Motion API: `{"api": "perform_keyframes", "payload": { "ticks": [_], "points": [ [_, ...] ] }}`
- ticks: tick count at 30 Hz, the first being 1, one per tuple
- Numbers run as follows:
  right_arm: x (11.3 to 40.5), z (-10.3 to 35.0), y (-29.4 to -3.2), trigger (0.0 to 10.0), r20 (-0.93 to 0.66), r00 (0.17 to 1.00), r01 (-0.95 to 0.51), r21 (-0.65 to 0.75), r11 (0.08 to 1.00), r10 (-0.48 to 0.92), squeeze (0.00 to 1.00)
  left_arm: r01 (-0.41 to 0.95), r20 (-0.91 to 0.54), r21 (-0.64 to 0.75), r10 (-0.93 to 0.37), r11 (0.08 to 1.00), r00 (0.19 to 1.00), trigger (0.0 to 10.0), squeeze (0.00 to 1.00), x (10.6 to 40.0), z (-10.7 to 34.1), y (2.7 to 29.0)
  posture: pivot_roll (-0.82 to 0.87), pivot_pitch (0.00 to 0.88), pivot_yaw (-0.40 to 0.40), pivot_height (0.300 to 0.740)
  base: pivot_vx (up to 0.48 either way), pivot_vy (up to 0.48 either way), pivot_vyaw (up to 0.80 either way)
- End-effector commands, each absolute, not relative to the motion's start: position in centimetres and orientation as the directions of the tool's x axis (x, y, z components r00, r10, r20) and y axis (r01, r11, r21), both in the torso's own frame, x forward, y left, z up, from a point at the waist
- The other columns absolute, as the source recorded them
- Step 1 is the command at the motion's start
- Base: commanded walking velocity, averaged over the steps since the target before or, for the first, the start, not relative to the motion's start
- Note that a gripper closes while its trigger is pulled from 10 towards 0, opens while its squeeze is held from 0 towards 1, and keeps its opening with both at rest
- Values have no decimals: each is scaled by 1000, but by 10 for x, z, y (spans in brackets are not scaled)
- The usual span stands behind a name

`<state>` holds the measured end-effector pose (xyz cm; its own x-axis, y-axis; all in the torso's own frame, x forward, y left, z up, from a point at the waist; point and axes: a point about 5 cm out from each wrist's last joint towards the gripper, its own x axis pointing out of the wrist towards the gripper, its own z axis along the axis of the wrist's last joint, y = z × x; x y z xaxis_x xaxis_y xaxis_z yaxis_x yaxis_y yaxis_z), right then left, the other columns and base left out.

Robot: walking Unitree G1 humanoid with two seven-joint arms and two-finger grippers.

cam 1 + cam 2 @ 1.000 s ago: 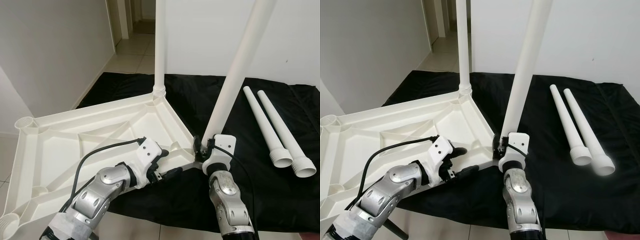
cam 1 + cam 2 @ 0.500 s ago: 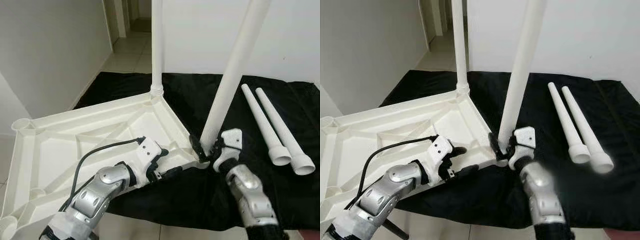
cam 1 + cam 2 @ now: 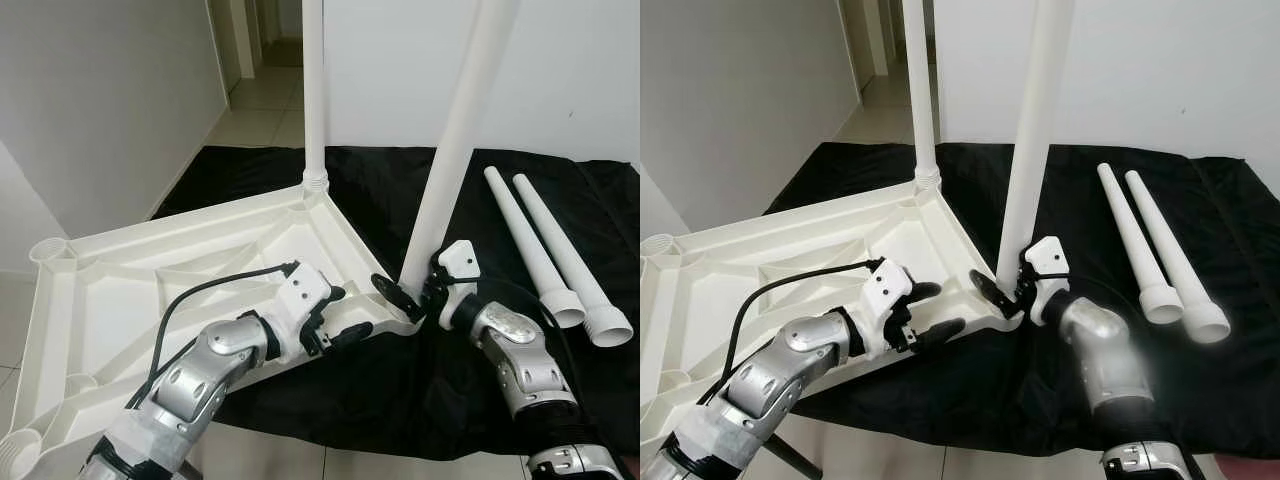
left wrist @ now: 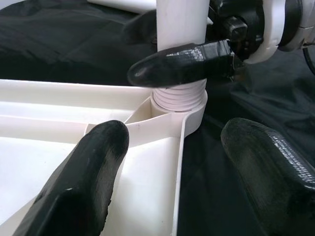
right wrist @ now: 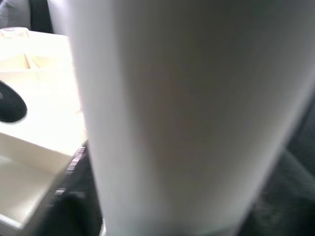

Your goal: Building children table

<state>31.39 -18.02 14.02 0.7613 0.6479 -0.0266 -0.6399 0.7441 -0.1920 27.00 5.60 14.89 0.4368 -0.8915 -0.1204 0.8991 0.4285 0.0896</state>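
Observation:
The white plastic table top [image 3: 150, 290] lies upside down, partly on a black cloth [image 3: 400, 390]. One white leg [image 3: 313, 90] stands in its far corner. A second leg [image 3: 455, 150] stands almost upright in the threaded socket [image 4: 178, 98] of the near right corner. My right gripper [image 3: 405, 290] is shut on the base of this leg, with one finger across its front [image 4: 182, 61]. My left gripper [image 3: 340, 315] is open and straddles the table's rim just left of that corner. One of its fingers is inside the rim and the other is over the cloth.
Two loose white legs [image 3: 525, 240] [image 3: 572, 255] lie side by side on the cloth at the right. Empty sockets [image 3: 48, 250] sit at the table's left corners. A grey wall stands to the left, a white wall behind, and a tiled hallway [image 3: 262, 95] runs off at the back left.
My right arm has swung out to the right and turned its wrist, keeping its hold on the leg's base. The leg now stands more upright. My left gripper has shifted slightly toward the corner.

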Motion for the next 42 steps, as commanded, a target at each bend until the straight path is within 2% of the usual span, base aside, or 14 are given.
{"api": "perform_keyframes", "payload": {
  "ticks": [1, 11, 12, 16, 19, 27, 29, 30, 32, 34, 36, 37, 39, 42],
  "points": [
    [314, 139, -180, 0, -32, 750, -654, -192, 732, 661, 0, 930, -129, 70, -921, 361, 367, 10000, 0, 269, 148, 55, -129, 0, 90, 740, 0, 0, 0],
    [311, 136, -185, 0, -31, 745, -661, -167, 731, 666, 0, 931, -125, 63, -922, 361, 366, 10000, 0, 266, 148, 54, -131, 0, 90, 740, 0, 0, 0],
    [310, 134, -186, 10000, -29, 755, -651, -156, 743, 655, 0, 931, -127, 61, -923, 359, 364, 10000, 0, 266, 147, 54, -130, 0, 90, 740, 0, 0, 0],
    [310, 132, -187, 10000, -31, 784, -617, -152, 772, 620, 0, 933, -131, 60, -924, 356, 360, 10000, 0, 264, 147, 54, -120, 0, 78, 740, 0, 0, 0],
    [313, 129, -190, 10000, -46, 871, -491, -71, 868, 489, 0, 930, -133, 56, -921, 362, 366, 10000, 0, 263, 147, 55, -110, 0, 69, 740, 0, 0, 0],
    [312, 132, -181, 10000, -14, 925, -380, -34, 924, 380, 0, 929, -137, 29, -919, 369, 370, 10000, 0, 255, 142, 56, -101, 0, 58, 740, 0, 0, 0],
    [311, 133, -178, 10000, -2, 957, -291, -23, 957, 291, 0, 927, -137, 28, -917, 375, 375, 10000, 0, 253, 140, 55, -98, 0, 51, 740, 0, 0, 0],
    [311, 133, -178, 10000, -2, 957, -291, -23, 957, 291, 0, 927, -137, 28, -917, 375, 375, 10000, 0, 253, 140, 55, -98, 0, 51, 740, 0, 0, 0],
    [307, 128, -172, 10000, -12, 984, -181, -4, 984, 180, 0, 914, -125, 22, -906, 404, 404, 10000, 0, 255, 140, 55, -90, 0, 37, 740, 0, 0, 0],
    [307, 128, -172, 10000, -12, 984, -181, -4, 984, 180, 0, 914, -125, 22, -906, 404, 404, 10000, 0, 255, 140, 55, -90, 0, 37, 740, 0, 0, 0],
    [302, 122, -163, 10000, -44, 999, -12, 32, 999, 13, 0, 908, -124, 29, -900, 417, 417, 10000, 0, 255, 141, 56, -72, 0, 19, 740, 0, 0, 0],
    [302, 122, -163, 10000, -44, 999, -12, 32, 999, 13, 0, 908, -124, 29, -900, 417, 417, 10000, 0, 255, 141, 56, -72, 0, 19, 740, 0, 0, 0],
    [300, 123, -159, 10000, -39, 995, 91, 57, 994, -89, 0, 904, -130, 42, -895, 426, 427, 10000, 0, 256, 141, 59, -69, 0, 25, 740, 0, 0, 0],
    [299, 124, -153, 10000, -27, 991, 136, 87, 987, -134, 0, 897, -131, 51, -888, 438, 441, 10000, 0, 259, 142, 62, -69, 0, 25, 740, 0, 0, 0]
  ]
}}
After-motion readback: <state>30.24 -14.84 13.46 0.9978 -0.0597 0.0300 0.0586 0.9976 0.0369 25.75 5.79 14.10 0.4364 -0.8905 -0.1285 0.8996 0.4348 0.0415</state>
